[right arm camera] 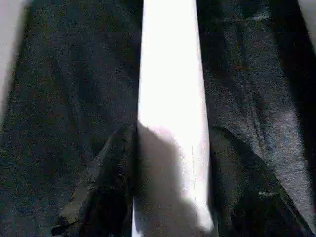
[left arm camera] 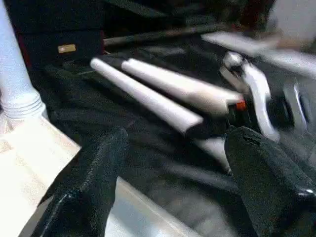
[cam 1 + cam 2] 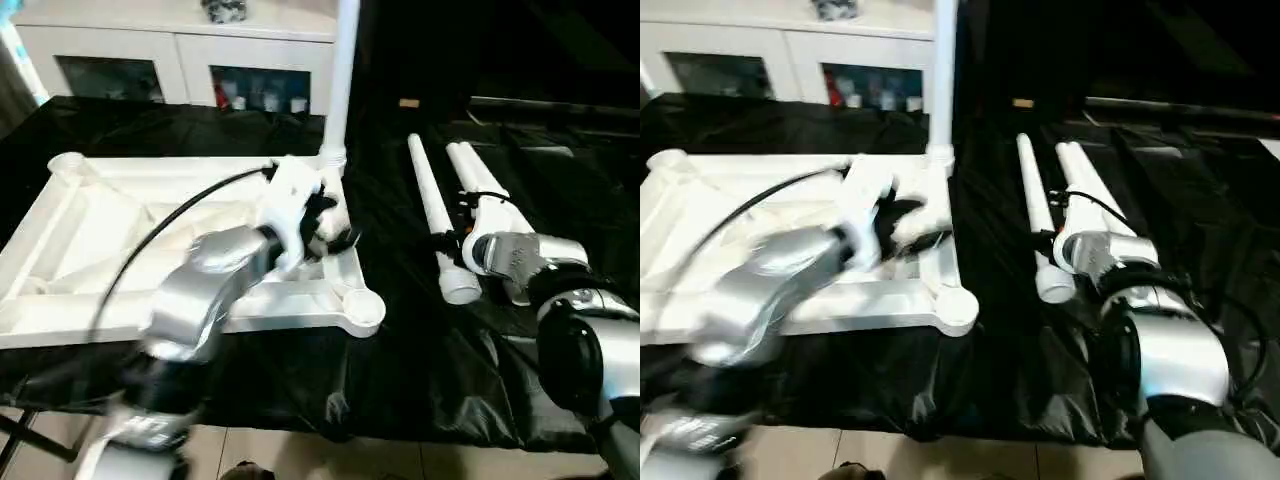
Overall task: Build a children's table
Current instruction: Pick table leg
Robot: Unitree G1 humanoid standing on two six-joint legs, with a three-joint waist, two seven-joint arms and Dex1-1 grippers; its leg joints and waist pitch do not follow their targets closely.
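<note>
The children's table top (image 3: 90,200) lies upside down on the black cloth, ribbed side up. One white leg (image 3: 340,80) stands upright in its far right corner socket. My left gripper (image 3: 325,225) hovers open over the top's right rim, just in front of that leg; its black fingers (image 2: 94,182) stand wide apart with nothing between them. Further white legs (image 3: 432,200) lie side by side on the cloth to the right. My right gripper (image 1: 173,163) is down on one of them, a black finger (image 1: 111,182) pressed against each side.
A white cabinet (image 3: 180,50) with glass doors stands behind the bench. The near right corner socket (image 3: 362,308) of the top sits close to the bench's front edge, with tiled floor (image 3: 350,460) below. A black cable (image 3: 170,220) arcs over the top.
</note>
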